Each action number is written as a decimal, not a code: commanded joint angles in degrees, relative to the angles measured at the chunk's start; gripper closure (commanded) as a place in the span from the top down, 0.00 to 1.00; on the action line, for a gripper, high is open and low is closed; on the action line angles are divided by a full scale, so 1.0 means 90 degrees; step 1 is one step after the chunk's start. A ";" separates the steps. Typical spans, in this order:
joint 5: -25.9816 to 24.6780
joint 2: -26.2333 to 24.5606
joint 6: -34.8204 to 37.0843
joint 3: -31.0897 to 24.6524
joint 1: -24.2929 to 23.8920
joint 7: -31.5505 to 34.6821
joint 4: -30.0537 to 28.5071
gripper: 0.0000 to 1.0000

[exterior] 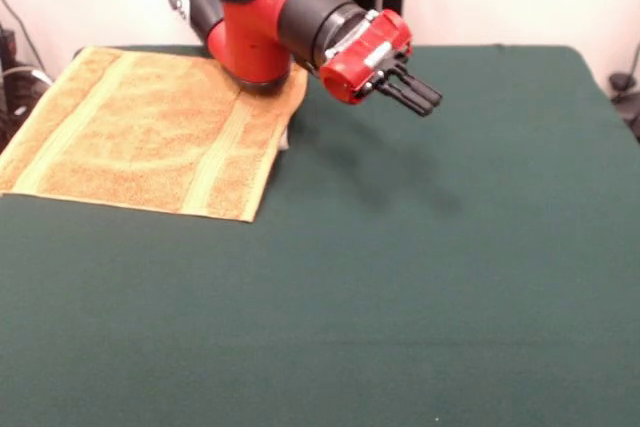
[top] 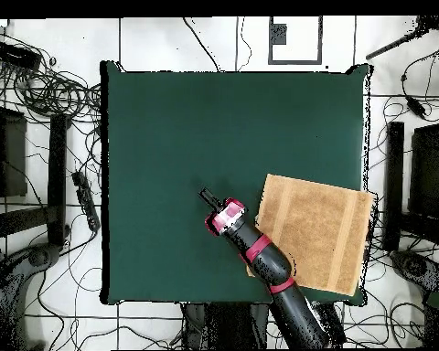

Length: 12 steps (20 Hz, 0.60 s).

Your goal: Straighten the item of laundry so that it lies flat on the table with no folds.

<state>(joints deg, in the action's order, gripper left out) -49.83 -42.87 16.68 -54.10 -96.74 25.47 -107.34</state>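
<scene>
Towel (exterior: pixel 150 132) (top: pixel 315 230): I see it spread flat, no folds showing, at a corner of the table (exterior: pixel 400 297) (top: pixel 177 137).
Gripper (exterior: pixel 417 93) (top: pixel 206 196): just off the towel's edge, above bare felt, holding nothing.
Fingers: I read them as together.
Arm (exterior: pixel 270 17) (top: pixel 269 260): crosses over the towel's corner.

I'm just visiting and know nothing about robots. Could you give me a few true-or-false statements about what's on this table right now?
1. The towel lies spread flat on the table. True.
2. The gripper is holding the towel. False: it holds nothing and hangs above bare green table beside the towel.
3. The towel sits in the middle of the table. False: it lies near one corner.
4. Two paler bands run across the towel. True.
5. The table is much larger than the towel. True.
</scene>
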 commanded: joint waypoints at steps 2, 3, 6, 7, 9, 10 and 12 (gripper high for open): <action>0.0267 0.2835 0.0095 -0.0335 0.1407 0.2116 -0.0738 0.00; 0.0384 0.2994 0.0048 -0.0387 0.1387 0.2183 -0.0877 0.00; 0.0711 0.3321 -0.0149 -0.0463 0.1466 0.2251 -0.1091 0.00; 0.0820 0.3479 -0.0224 -0.0486 0.1504 0.2303 -0.1185 0.00; 0.1020 0.3745 -0.0339 -0.0499 0.1556 0.2340 -0.1356 0.00; 0.1122 0.3946 -0.0402 -0.0517 0.1592 0.2391 -0.1460 0.00; 0.1285 0.4311 -0.0574 -0.0511 0.1666 0.2459 -0.1628 0.00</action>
<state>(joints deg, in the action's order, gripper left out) -44.39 -14.37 15.89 -55.90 -86.60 25.73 -120.01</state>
